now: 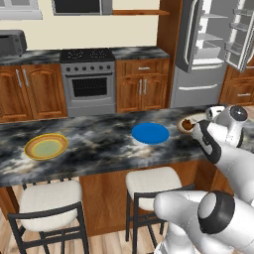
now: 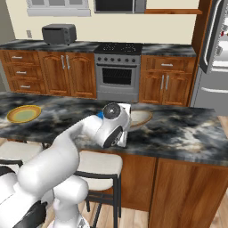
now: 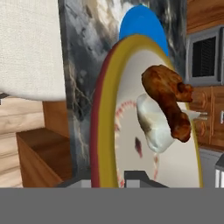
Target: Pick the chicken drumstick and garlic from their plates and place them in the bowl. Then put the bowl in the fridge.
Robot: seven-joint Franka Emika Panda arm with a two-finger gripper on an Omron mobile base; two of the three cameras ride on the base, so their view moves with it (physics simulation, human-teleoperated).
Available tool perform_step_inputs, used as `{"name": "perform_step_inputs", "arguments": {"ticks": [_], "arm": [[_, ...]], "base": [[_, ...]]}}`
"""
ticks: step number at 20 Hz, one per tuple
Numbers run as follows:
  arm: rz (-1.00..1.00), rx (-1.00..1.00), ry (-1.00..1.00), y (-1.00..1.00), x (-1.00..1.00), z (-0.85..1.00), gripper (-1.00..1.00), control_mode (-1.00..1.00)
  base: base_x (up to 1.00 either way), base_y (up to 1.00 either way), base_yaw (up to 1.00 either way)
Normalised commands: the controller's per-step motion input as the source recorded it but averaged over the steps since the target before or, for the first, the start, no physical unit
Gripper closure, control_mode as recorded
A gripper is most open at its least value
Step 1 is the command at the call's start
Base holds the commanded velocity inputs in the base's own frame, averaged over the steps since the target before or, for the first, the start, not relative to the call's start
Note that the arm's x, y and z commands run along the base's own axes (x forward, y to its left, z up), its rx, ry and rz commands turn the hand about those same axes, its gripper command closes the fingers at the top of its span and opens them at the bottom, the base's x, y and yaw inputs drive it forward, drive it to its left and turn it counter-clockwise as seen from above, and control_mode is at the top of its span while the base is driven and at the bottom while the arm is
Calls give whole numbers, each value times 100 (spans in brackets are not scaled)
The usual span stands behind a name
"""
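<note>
The bowl sits on the dark marbled worktop at its right end, just beside the blue plate. In the hand view the bowl appears rolled on its side (a tilt of the camera, not of the bowl), with a yellowish rim and a pale interior. Inside it, the chicken drumstick rests against the garlic; the two are touching, the drumstick lying partly over the bulb. In the left base view the drumstick shows as a small brown shape in the bowl, next to the arm's wrist.

The pincer stands at the near rim of the bowl, with its jaws drawn narrow. The rim runs between the two finger tips, but whether the tips actually clamp it cannot be told.

The yellow-rimmed plate lies well apart at the left end of the worktop. The blue plate carries nothing. The fridge stands beyond the worktop at upper right, door open, white shelves visible. Two cushioned stools stand below the worktop's near edge.
</note>
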Motion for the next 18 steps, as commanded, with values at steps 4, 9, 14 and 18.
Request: {"name": "perform_step_inputs", "arguments": {"ticks": [4, 9, 14, 18], "arm": [[-19, 7, -3, 37, -41, 22, 100, -100], [-14, 9, -9, 45, -28, 11, 100, -100], [-2, 7, -13, 33, -24, 19, 100, -100], [0, 4, -1, 26, -25, 15, 100, -100]], "base": [[0, 0, 0], [0, 0, 0], [0, 0, 0], [0, 0, 0]]}}
